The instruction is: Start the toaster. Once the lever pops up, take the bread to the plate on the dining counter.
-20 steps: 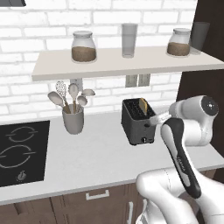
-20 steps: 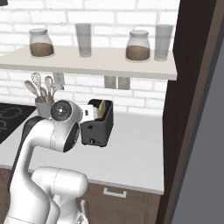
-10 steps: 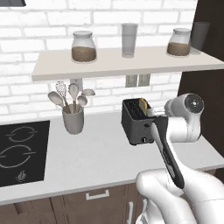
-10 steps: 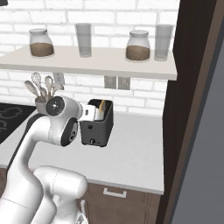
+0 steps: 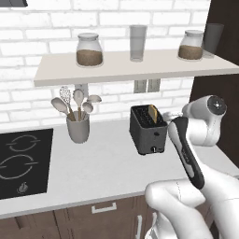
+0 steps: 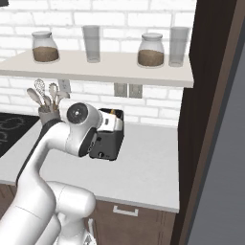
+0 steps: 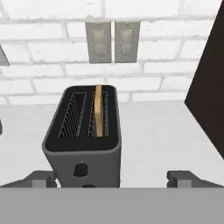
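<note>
Arm has swung in toward the toaster; gripper spread wide, empty, above its near end, off to the right, bread upright in right slot.

We are seeing the arm covering part of the toaster; the bread is sticking up out of a slot.

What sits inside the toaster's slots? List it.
The toaster holds one bread slice upright in its right slot; the left slot shows bare wire. The slice's lower part is hidden down in the slot.
</note>
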Tool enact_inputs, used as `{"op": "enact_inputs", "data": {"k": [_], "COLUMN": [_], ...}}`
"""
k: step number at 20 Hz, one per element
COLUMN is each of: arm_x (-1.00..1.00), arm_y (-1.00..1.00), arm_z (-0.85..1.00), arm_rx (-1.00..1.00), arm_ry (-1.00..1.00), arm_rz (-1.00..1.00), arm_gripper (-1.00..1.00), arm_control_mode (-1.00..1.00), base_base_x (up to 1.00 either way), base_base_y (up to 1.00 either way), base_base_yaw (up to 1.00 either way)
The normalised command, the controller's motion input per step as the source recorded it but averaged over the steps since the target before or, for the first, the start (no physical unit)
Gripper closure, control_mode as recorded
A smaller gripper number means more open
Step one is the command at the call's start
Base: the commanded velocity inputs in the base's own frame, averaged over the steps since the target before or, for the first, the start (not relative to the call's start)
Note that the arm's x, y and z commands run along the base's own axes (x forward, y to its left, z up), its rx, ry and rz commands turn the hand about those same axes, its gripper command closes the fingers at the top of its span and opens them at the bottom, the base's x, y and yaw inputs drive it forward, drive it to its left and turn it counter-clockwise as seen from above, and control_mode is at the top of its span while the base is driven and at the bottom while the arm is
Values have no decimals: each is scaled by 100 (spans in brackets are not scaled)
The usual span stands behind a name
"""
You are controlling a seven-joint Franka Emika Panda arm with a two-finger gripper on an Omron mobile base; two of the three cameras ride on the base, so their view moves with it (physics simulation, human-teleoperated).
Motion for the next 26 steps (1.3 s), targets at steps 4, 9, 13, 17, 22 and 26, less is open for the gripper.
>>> {"op": "enact_inputs", "data": {"k": [4, 9, 13, 17, 22, 26], "arm_x": [29, 29, 36, 34, 32, 32], "arm_y": [2, 17, 31, 16, 0, 0], "arm_z": [-7, -10, -15, -17, -22, -23], "arm_rx": [0, 0, 0, 0, 0, 0], "arm_ry": [2, 11, 12, 6, 0, 0], "arm_rz": [11, 7, 1, 0, 0, 0], "arm_gripper": [-100, -100, -100, -100, -100, -100], "arm_control_mode": [-100, -100, -100, -100, -100, -100], "base_base_x": [0, 0, 0, 0, 0, 0], "base_base_y": [0, 0, 0, 0, 0, 0], "base_base_yaw": [0, 0, 0, 0, 0, 0]}}
